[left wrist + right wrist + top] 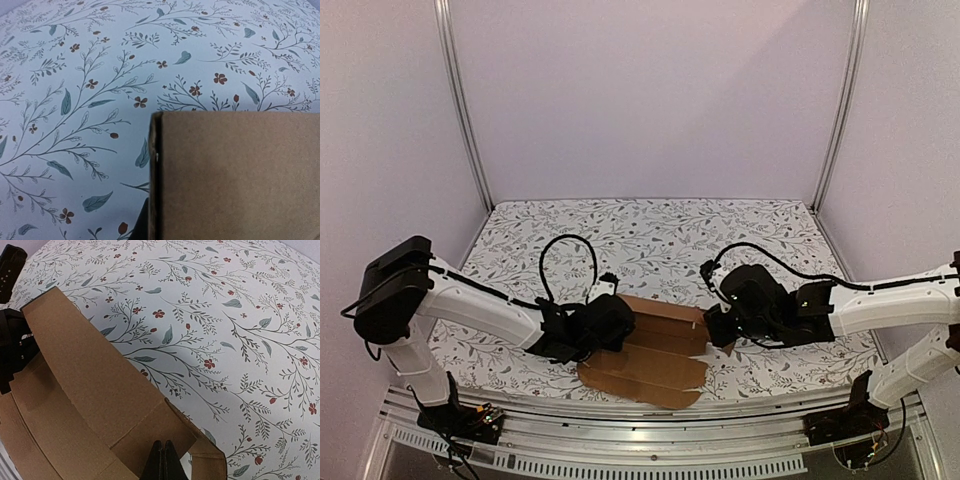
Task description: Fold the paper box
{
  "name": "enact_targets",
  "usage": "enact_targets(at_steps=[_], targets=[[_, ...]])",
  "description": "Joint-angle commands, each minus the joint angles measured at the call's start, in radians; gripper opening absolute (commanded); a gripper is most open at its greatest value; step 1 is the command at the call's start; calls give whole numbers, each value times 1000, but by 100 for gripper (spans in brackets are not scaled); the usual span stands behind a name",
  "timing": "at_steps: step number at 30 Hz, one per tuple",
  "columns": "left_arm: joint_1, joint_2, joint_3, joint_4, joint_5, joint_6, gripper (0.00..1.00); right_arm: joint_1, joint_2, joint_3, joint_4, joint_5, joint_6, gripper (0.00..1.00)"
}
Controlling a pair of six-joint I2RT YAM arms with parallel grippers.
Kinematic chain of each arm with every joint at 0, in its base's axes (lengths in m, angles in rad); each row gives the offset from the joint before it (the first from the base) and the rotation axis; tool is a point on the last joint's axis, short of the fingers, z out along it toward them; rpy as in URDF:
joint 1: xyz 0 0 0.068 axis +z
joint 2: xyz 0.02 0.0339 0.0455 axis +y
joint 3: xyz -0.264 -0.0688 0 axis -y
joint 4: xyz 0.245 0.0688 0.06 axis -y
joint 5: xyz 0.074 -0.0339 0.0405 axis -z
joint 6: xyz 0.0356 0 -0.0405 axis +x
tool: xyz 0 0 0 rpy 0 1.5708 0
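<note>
One box [660, 365], part-folded, lower centre of top view, on floral worktop [650, 240]. Two tools. Left tool [625, 328] closed at box's left edge, hold unclear. Right tool [162, 460] pinched closed against raised panel.

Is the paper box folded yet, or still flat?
Partly folded: the paper box has its far panel standing raised, while its near flaps lie flat.

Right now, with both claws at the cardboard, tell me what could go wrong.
The left claw holds a panel of the paper box raised; a slip would probably let it flop flat. The right claw is shut at a cut near the box's corner; pushing there might tear or crumple the cardboard.
</note>
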Motion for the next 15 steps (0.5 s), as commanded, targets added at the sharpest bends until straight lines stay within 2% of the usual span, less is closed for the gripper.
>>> enact_targets(at_steps=[1,15], targets=[[-17,7,28,-24,19,-10,0,-10,37,-18,65,-45,23,0],[-19,-7,32,-31,75,-18,0,-11,109,-92,347,-84,161,0]])
